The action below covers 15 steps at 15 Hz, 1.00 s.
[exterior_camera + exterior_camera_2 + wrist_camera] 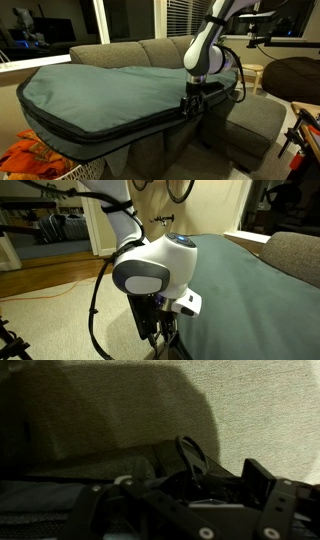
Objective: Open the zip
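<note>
Place: a home living room, by what I see around me
Seating: grey sofa [140,50] with a matching footstool [257,118]
Window: slatted blinds [186,18]
Floor: beige carpet [45,290]

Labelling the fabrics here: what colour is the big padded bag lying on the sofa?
The bag is teal-green, clearest in an exterior view.
</note>
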Tool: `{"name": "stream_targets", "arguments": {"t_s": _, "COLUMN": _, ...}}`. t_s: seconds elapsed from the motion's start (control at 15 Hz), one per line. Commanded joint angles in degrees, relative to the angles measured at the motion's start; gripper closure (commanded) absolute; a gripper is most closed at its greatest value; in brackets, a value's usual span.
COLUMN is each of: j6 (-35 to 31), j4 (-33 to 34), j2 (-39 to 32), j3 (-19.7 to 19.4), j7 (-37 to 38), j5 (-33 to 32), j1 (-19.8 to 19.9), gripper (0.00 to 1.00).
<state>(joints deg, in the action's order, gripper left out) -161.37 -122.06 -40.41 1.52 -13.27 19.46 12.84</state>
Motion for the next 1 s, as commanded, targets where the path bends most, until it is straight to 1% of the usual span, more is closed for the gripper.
{"name": "stream_targets", "arguments": {"t_s": 0.0, "j6": 1.81, "j4": 0.41, "j2": 0.40, "j3": 1.42, "j7": 2.28, "j5": -2.01, "j1": 1.77, "gripper": 0.33}}
{"name": "stream_targets", "arguments": {"t_s": 0.4, "j6": 1.54, "j4": -0.29, "j2": 0.94, "j3": 1.33, "j7": 3.04, "j5": -2.13, "j1": 1.42, "gripper": 0.74}}
{"name": "stream_targets", "arguments": {"t_s": 0.47, "j6": 1.38, "j4": -0.52, "j2": 1.04, "j3": 1.19, "j7": 3.17, "j5": -2.21, "j1": 1.33, "gripper": 0.79}}
{"name": "stream_targets", "arguments": {"t_s": 0.53, "j6": 1.42, "j4": -0.68, "j2": 1.14, "j3": 1.20, "j7": 3.19, "j5": -2.23, "j1": 1.34, "gripper": 0.83}}
{"name": "stream_targets", "arguments": {"t_s": 0.6, "j6": 1.31, "j4": -0.85, "j2": 1.26, "j3": 1.19, "j7": 3.27, "j5": -2.27, "j1": 1.31, "gripper": 0.83}}
{"name": "stream_targets", "arguments": {"t_s": 0.67, "j6": 1.03, "j4": -1.26, "j2": 1.44, "j3": 1.29, "j7": 3.36, "j5": -2.17, "j1": 1.27, "gripper": 0.85}}
{"name": "stream_targets", "arguments": {"t_s": 0.73, "j6": 0.42, "j4": -1.95, "j2": 1.76, "j3": 1.73, "j7": 3.09, "j5": -1.80, "j1": 1.62, "gripper": 0.92}}
{"name": "stream_targets", "arguments": {"t_s": 0.87, "j6": -0.55, "j4": -3.88, "j2": 2.99, "j3": 3.18, "j7": 2.09, "j5": -0.98, "j1": 2.61, "gripper": 0.99}}
{"name": "stream_targets", "arguments": {"t_s": 0.93, "j6": -1.86, "j4": -5.52, "j2": 4.03, "j3": 4.31, "j7": 1.53, "j5": -0.43, "j1": 3.22, "gripper": 0.98}}
